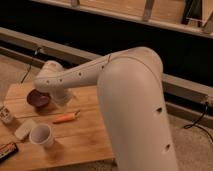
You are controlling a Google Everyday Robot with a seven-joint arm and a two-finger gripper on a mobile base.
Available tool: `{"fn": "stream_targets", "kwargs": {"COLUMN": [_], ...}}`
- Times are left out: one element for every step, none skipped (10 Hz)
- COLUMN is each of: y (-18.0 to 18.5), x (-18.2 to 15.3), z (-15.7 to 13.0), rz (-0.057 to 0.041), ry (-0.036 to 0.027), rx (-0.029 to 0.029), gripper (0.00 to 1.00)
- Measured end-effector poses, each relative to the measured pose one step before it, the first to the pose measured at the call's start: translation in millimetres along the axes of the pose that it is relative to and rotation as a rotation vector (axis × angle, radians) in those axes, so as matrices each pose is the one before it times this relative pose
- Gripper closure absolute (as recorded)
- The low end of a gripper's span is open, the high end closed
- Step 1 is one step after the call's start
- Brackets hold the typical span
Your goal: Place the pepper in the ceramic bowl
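The robot's 1 white arm (130,100) fills the middle and right of the view. Its thick upper section rises in the foreground and its forearm reaches away to the left over a wooden table (90,140). At the end of that forearm the gripper (62,98) hangs low over the table's far left part. The wrist covers most of it, so whether it is spread or pressed together cannot be told. Nothing can be seen held in it.

The ceramic bowl (37,98), dark maroon and round, stands upright just beside the gripper on its left, close enough that any gap between them cannot be made out. A white cup (41,135) stands upright nearer the camera than the gripper and a little to its left, well apart from it.

The pepper (65,118), slender and orange, lies flat on the wood near the gripper, on the camera's side of it. Its green stem end points right, and it is outside the bowl, between the gripper and the cup.

A pale flat block (24,129) lies just left of the cup. Farther left of the gripper, at the table's edge, are a small pale container (5,114) and 1 dark wrapped bar (7,148), both cut off by the frame.
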Motion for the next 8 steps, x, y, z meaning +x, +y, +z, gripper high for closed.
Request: {"fn": "stream_targets", "kwargs": {"y": [9.74, 6.85, 1.48, -1.67, -3.10, -4.91, -2.27, -1.44], "x": [-8.95, -6.19, -1.25, 0.58, 3.56, 5.25, 3.10, 2.48], "z": [9.66, 8.92, 6.36, 5.27, 3.52, 5.41, 3.59, 5.57], "rz": [-0.03589, -0.04735, -0.04036, -0.04534, -0.03286, -0.05293, -0.02580, -0.02448], "ry": [-0.01962, -0.01436, 0.00045, 0.00902, 0.01883, 0.03163, 0.02009, 0.02278], "rx": [-0.05187, -0.04755, -0.02492, -0.01334, -0.00366, -0.00319, -0.00104, -0.00163], "gripper": [0.35, 0.35, 0.35, 0.35, 0.35, 0.35, 0.35, 0.35]}}
